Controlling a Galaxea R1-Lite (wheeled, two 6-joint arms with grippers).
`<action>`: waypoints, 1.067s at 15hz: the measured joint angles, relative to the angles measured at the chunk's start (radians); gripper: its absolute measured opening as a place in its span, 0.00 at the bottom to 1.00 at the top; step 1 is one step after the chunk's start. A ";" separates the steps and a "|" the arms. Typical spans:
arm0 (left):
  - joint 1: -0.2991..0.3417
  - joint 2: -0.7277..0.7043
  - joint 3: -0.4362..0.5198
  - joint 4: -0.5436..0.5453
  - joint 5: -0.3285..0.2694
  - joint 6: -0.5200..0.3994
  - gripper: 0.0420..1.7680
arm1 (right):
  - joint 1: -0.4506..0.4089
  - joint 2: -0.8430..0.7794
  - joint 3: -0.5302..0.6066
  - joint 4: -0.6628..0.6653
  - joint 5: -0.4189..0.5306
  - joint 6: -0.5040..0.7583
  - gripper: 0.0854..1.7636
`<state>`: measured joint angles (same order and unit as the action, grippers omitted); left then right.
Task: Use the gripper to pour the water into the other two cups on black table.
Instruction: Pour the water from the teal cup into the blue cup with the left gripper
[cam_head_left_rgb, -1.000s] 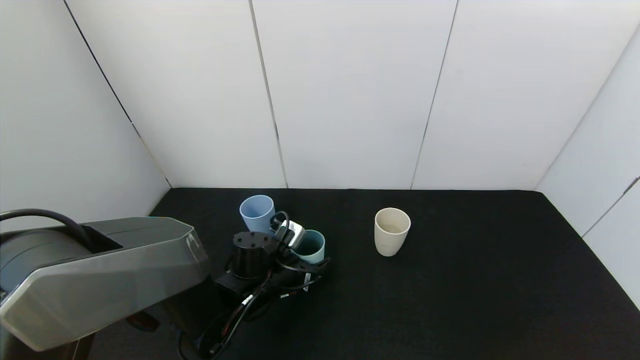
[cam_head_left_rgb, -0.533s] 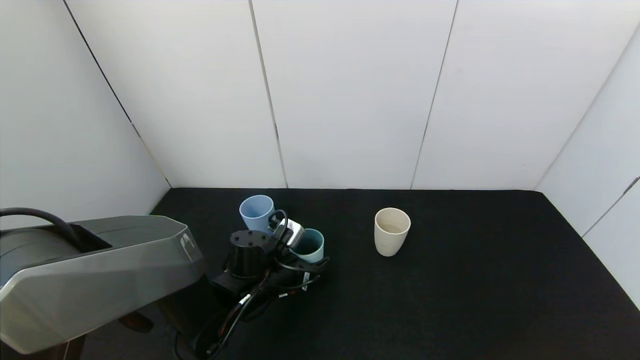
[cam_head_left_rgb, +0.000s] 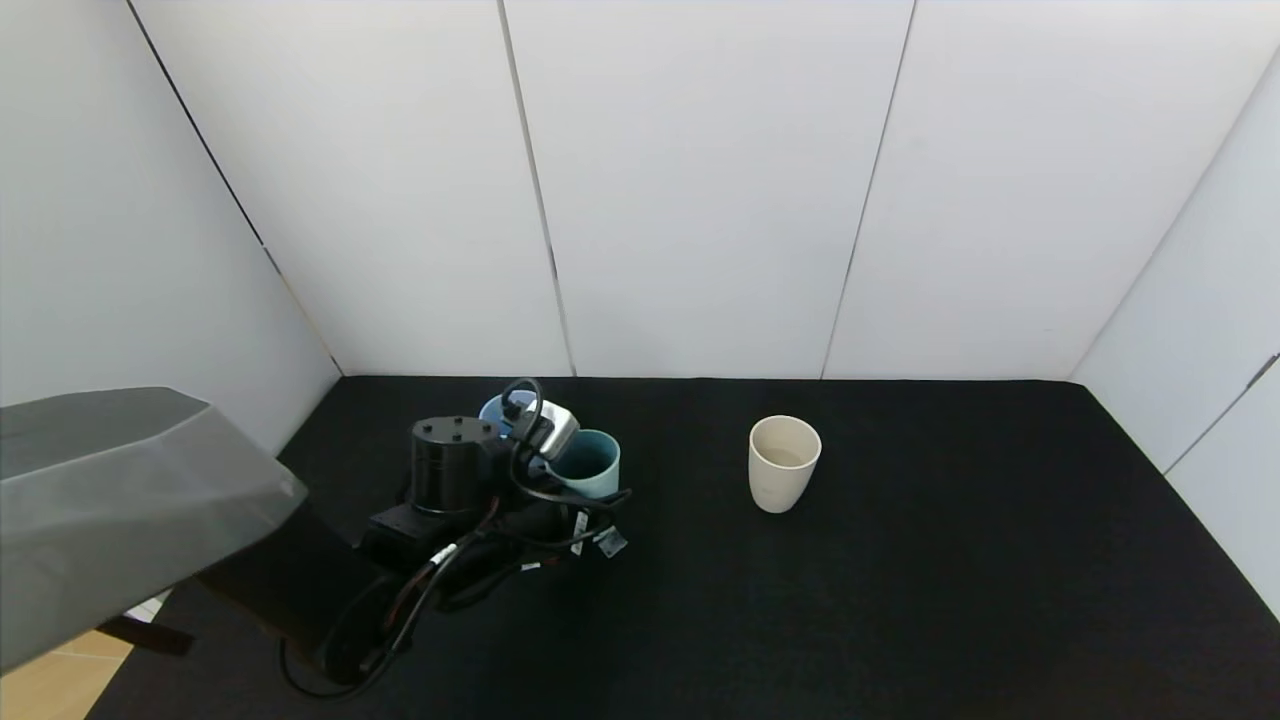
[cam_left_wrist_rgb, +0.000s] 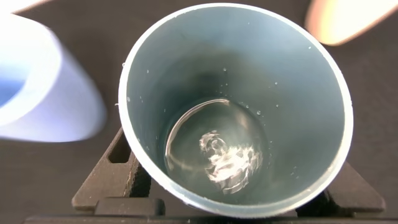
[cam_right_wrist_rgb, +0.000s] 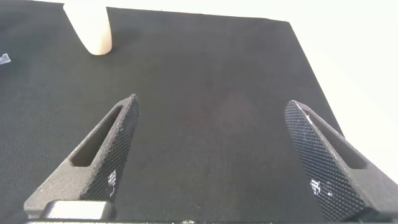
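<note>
My left gripper (cam_head_left_rgb: 572, 490) is shut on the teal-green tumbler (cam_head_left_rgb: 588, 462), holding it upright at the left of the black table (cam_head_left_rgb: 900, 600). In the left wrist view the tumbler (cam_left_wrist_rgb: 186, 74) fills the frame, with a little water (cam_left_wrist_rgb: 217, 155) at its bottom and a finger (cam_left_wrist_rgb: 112, 180) on either side. The light blue cup (cam_head_left_rgb: 492, 407) stands right behind the gripper, mostly hidden; it also shows in the left wrist view (cam_left_wrist_rgb: 43, 87). The cream cup (cam_head_left_rgb: 783, 463) stands apart to the right. My right gripper (cam_right_wrist_rgb: 211, 102) is open and empty, well above the table.
White wall panels (cam_head_left_rgb: 700, 200) close the table at the back and both sides. My left arm's grey casing (cam_head_left_rgb: 120, 500) fills the near left corner. A small clear scrap (cam_right_wrist_rgb: 4, 58) lies near the cream cup (cam_right_wrist_rgb: 90, 28) in the right wrist view.
My left gripper has moved up and left with the teal-green tumbler, now close against the light blue cup and covering most of it. The cream cup has not moved.
</note>
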<state>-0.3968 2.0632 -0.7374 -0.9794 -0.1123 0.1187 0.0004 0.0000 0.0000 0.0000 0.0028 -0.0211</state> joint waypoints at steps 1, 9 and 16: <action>0.021 -0.029 -0.012 0.037 -0.003 0.011 0.67 | 0.000 0.000 0.000 0.000 0.000 0.000 0.97; 0.168 -0.151 -0.155 0.270 -0.013 0.115 0.67 | 0.000 0.000 0.000 0.000 0.000 0.000 0.97; 0.313 -0.159 -0.298 0.432 -0.056 0.184 0.67 | 0.000 0.000 0.000 0.000 0.000 0.000 0.97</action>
<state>-0.0840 1.9045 -1.0351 -0.5474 -0.1687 0.3030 0.0004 0.0000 0.0000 0.0000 0.0032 -0.0206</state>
